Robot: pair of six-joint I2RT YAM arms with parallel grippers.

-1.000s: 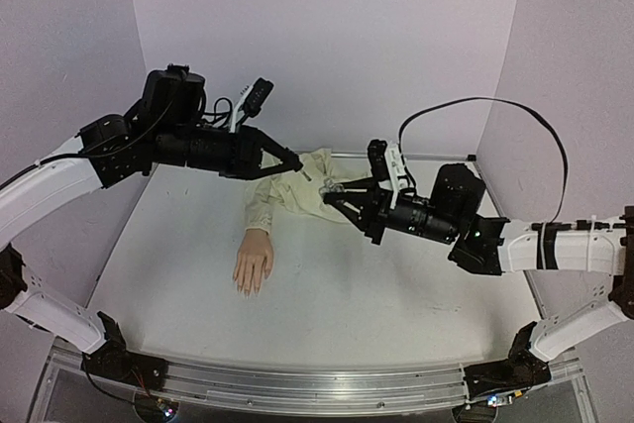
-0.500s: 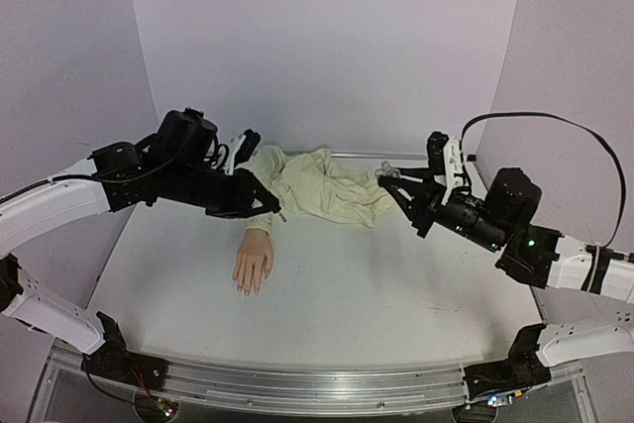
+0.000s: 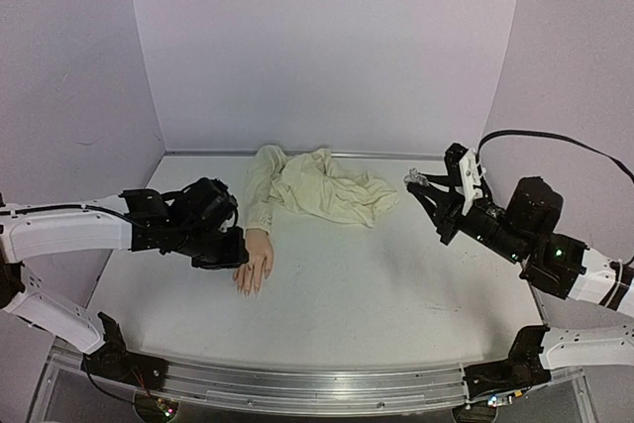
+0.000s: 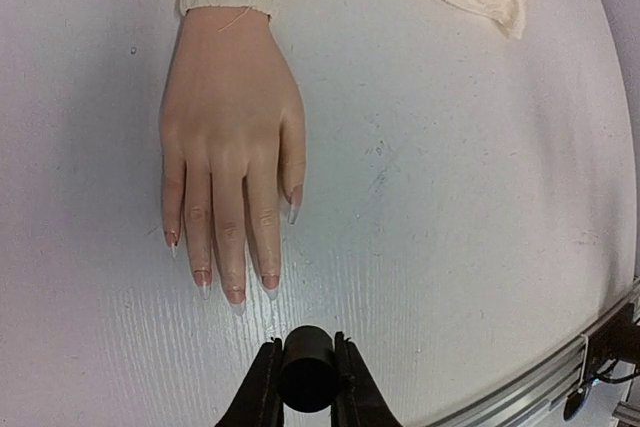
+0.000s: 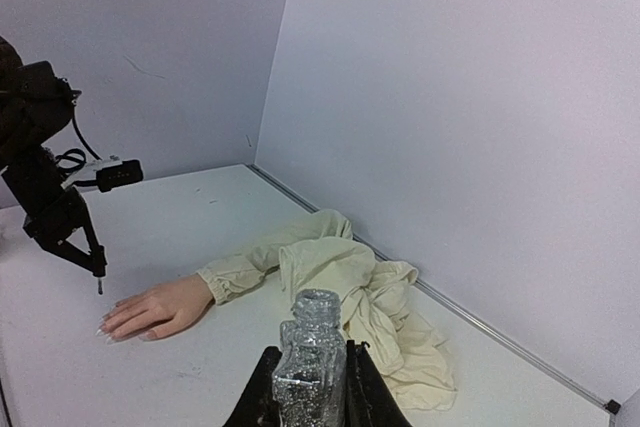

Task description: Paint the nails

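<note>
The pale mannequin hand (image 3: 255, 263) lies palm down on the table, with its cream sleeve (image 3: 322, 185) bunched behind it. In the left wrist view its nails (image 4: 270, 282) point toward my left gripper (image 4: 307, 347), which is shut on a black brush cap (image 4: 307, 379) just beyond the fingertips. In the top view the left gripper (image 3: 234, 254) sits low at the hand's left side. The right wrist view shows the thin brush tip (image 5: 99, 287) hanging just above the table near the fingers. My right gripper (image 5: 308, 357) is shut on an open glittery polish bottle (image 5: 315, 322), held upright at the right (image 3: 417, 181).
White table (image 3: 376, 284) enclosed by pale walls on three sides. A metal rail (image 3: 297, 388) runs along the near edge. The crumpled sleeve cloth (image 5: 350, 277) spreads across the back middle.
My left arm has swung down and nearer, from above the sleeve to beside the mannequin hand. My right arm has drawn back to the right with the bottle.
</note>
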